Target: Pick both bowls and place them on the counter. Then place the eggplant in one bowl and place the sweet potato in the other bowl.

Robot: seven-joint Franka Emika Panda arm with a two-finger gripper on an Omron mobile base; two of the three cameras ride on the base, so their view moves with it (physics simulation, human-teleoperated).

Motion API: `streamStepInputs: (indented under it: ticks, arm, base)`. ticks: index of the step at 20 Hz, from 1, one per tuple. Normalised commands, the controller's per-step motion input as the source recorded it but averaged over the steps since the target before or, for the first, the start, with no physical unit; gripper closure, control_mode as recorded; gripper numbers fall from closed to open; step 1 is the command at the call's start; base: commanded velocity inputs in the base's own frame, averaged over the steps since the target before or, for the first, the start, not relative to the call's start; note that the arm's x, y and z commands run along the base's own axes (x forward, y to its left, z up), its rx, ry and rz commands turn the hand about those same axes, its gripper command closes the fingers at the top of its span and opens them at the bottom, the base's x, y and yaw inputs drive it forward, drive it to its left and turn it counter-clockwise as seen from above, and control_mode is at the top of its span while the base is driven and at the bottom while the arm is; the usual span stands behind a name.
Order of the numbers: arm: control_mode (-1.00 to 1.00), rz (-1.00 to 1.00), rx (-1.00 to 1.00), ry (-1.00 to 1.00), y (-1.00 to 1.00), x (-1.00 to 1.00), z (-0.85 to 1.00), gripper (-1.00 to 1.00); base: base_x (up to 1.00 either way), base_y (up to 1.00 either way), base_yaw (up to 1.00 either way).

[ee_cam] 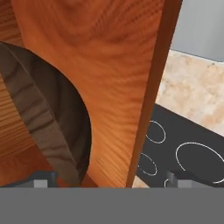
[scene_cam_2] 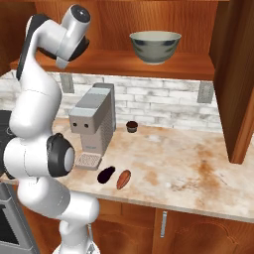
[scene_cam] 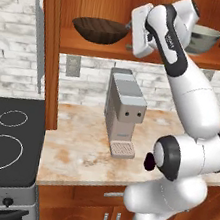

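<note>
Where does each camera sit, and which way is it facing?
Left base view: behind the arm's left, facing the shelf's shallow dark brown wooden bowl; arm at right.
Right base view: behind the arm's right, facing the beige marbled stone counter; arm at left.
Hand view: on the hand, close to that wooden bowl; open fingers below.
Both base views share the grey-green glazed bowl.

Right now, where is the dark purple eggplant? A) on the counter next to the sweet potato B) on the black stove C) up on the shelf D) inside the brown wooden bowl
A: the eggplant lies on the counter right beside the sweet potato, in front of the coffee machine, while the wooden bowl and the grey-green bowl sit on the shelf above.
</note>
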Motion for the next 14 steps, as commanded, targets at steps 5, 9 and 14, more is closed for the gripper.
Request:
streamStepInputs:
  ticks: [5, 9, 14]
  arm:
    - [-1.0, 0.0, 0.0, 0.0, 0.01, 0.39, -0.01, -1.0]
    - [-1.0, 0.0, 0.0, -0.03, 0.1, 0.35, -0.06, -1.0]
    - [-1.0, 0.0, 0.0, 0.0, 0.19, 0.42, -0.09, -1.0]
  base:
    - [0.0, 0.0, 0.0]
    - [0.0, 0.0, 0.0]
    - [0.0, 0.0, 0.0]
